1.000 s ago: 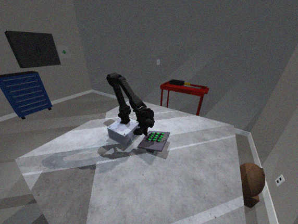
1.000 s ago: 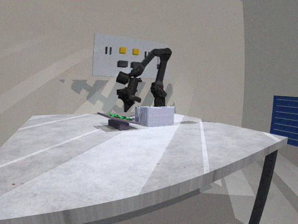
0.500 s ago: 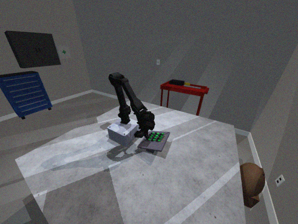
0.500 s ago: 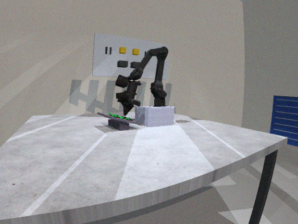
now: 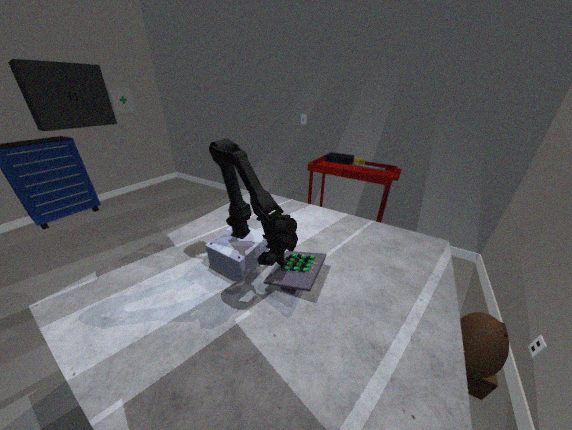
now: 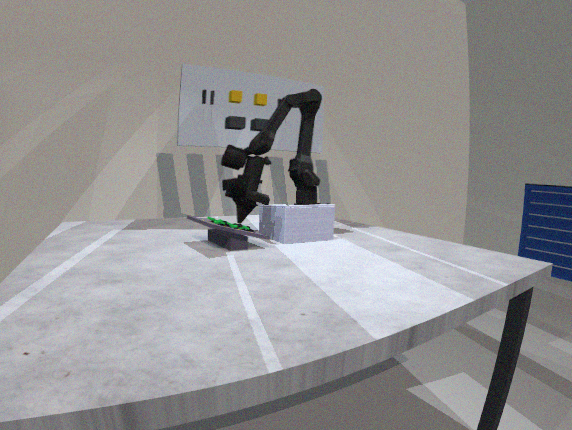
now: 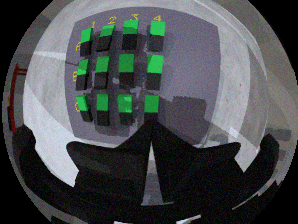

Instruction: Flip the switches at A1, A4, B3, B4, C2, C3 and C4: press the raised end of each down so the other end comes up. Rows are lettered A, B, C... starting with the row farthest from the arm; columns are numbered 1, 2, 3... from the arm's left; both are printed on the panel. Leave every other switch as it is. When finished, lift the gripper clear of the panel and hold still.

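My pincer (image 5: 281, 262) (image 6: 241, 221) (image 7: 150, 123) is pressed together, nothing pinched, tip right by switch C4 (image 7: 151, 104); switch panel (image 5: 295, 285) (image 6: 200, 221) (image 7: 192, 65) sits under and ahead of it, tilted above the worktop (image 5: 380, 300) (image 6: 165, 310) (image 7: 45, 100)
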